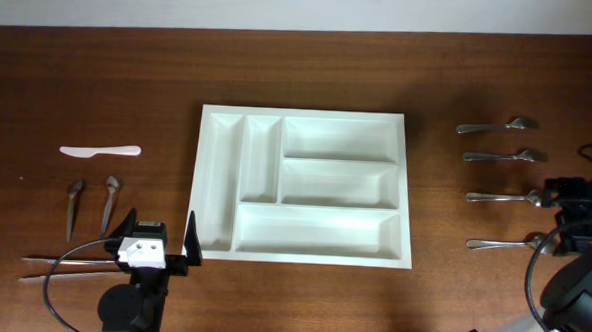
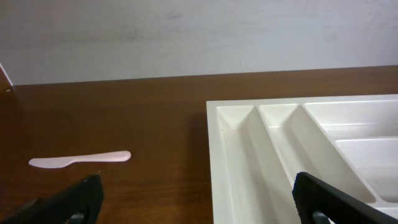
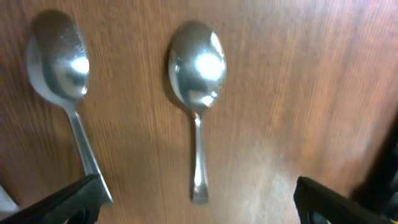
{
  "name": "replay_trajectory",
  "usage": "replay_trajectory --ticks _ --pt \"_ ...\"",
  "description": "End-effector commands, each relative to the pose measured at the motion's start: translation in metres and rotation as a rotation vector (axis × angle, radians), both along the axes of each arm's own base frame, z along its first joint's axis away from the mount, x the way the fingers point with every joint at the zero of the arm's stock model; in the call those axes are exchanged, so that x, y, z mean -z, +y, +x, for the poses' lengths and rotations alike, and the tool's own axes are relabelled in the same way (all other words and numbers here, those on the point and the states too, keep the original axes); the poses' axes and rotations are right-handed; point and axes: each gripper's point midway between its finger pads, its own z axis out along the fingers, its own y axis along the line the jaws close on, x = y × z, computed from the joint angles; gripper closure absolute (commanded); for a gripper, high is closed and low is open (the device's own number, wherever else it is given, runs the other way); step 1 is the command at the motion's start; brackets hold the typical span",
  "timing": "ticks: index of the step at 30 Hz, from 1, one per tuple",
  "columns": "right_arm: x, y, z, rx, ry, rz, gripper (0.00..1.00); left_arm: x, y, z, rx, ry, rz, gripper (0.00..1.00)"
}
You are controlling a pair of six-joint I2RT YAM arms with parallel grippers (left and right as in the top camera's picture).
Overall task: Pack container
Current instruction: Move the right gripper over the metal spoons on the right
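Note:
The container is a large white compartment tray in the middle of the table, with nothing in its compartments; its far-left corner shows in the left wrist view. My left gripper stands open at the tray's front left corner, holding nothing. Beyond it lies a pale pink plastic knife. Several metal spoons lie in a column at the right. My right gripper hovers open above the bowl ends of two of them, holding nothing.
Left of the tray lie the pale pink knife, two small dark spoons and a pair of chopsticks. Cables run by both arm bases. A pale wall bounds the far table edge.

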Motion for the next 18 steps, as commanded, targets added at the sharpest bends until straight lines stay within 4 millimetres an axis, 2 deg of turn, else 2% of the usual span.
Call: replay_trajectory --ticks 1,7,12,18 --pt "0.012 0.005 -0.005 -0.009 0.030 -0.014 0.01 0.002 0.002 0.000 -0.008 -0.002 0.016 0.01" --pt "0.042 0.023 -0.014 -0.042 0.054 0.019 0.01 0.002 0.002 0.000 -0.009 -0.002 0.016 0.01" --pt "0.069 0.031 -0.010 -0.113 -0.006 0.036 0.01 0.002 0.002 0.000 -0.009 -0.002 0.016 0.01" --pt "0.079 0.030 -0.009 -0.111 -0.024 0.021 0.01 0.002 0.002 0.000 -0.009 -0.002 0.016 0.01"
